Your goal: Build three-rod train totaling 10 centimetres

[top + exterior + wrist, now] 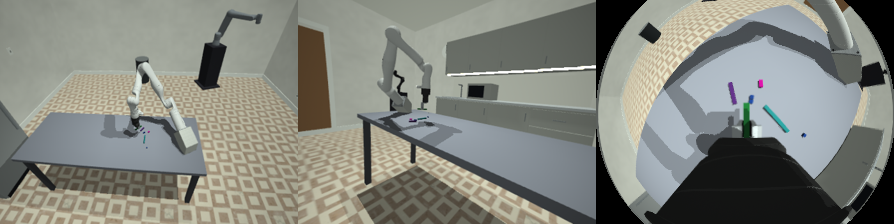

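Wrist view: the hand [746,131], clamped on the green rod [746,116] at frame centre above the table [696,96], could, set down carelessly, knock the blue rod [750,99] or purple rod [732,92] just above it.
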